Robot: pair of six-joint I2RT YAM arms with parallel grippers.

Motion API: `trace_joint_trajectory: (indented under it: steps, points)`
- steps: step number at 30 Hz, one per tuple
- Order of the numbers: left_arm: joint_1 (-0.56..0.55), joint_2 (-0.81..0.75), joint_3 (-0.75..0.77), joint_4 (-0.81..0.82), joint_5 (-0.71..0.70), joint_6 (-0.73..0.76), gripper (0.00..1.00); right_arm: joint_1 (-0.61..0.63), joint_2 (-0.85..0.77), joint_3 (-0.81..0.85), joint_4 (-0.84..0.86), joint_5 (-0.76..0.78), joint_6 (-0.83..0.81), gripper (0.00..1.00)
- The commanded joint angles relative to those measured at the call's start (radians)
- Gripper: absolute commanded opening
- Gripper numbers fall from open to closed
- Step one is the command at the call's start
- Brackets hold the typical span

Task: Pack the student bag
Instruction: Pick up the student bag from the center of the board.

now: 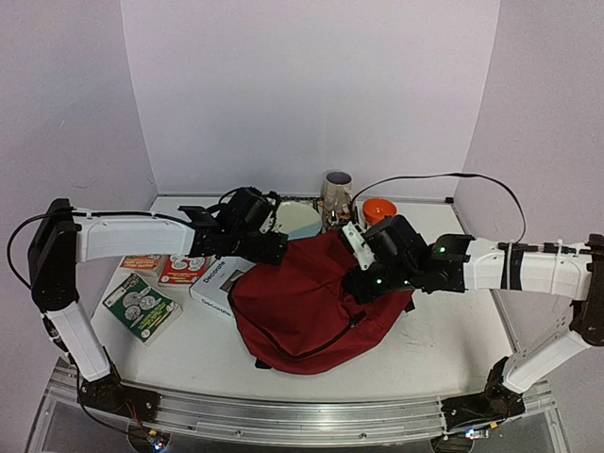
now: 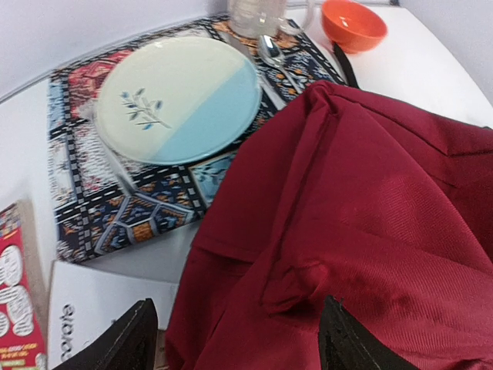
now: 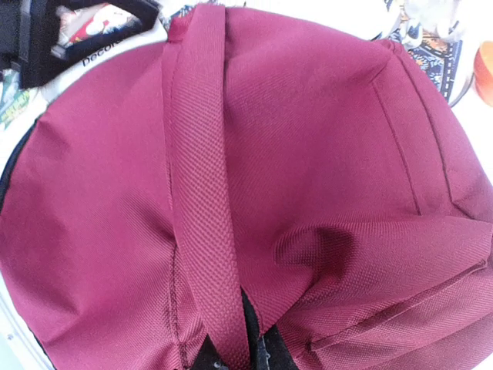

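The student bag [image 1: 307,307], dark red fabric, lies slumped mid-table and fills the right wrist view [image 3: 308,154]. My right gripper [image 1: 366,279] sits on its right upper side. There its jaws [image 3: 248,351] are pinched shut on the bag's red webbing strap [image 3: 200,177], which runs up from between the fingers. My left gripper [image 1: 270,247] hovers at the bag's upper left edge. It is open [image 2: 235,343], its two black fingertips [image 2: 127,339] spread wide over a fold of the red fabric [image 2: 347,231], with nothing between them.
Behind the bag lies a patterned placemat [image 2: 115,208] with a pale plate [image 2: 177,96], a spoon [image 2: 269,52] and a mug [image 1: 337,193]. An orange bowl [image 1: 379,209] stands beside it. A white book [image 1: 212,286], a red booklet [image 1: 184,269] and a green booklet [image 1: 142,307] lie left of the bag.
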Motion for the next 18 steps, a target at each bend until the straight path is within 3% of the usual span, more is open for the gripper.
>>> trace_joint_trajectory:
  steps: [1, 12, 18]
  points:
    - [0.0, 0.083, 0.1, 0.063, 0.116, 0.036, 0.73, 0.0, -0.092, 0.027, 0.029, 0.039, 0.056, 0.0]
    - [-0.002, 0.301, 0.429, 0.07, 0.321, 0.067, 0.73, 0.001, -0.1, 0.049, 0.062, 0.031, 0.079, 0.0]
    - [-0.002, 0.25, 0.436, 0.07, 0.306, 0.068, 0.73, 0.0, -0.066, 0.058, 0.072, 0.087, 0.123, 0.0]
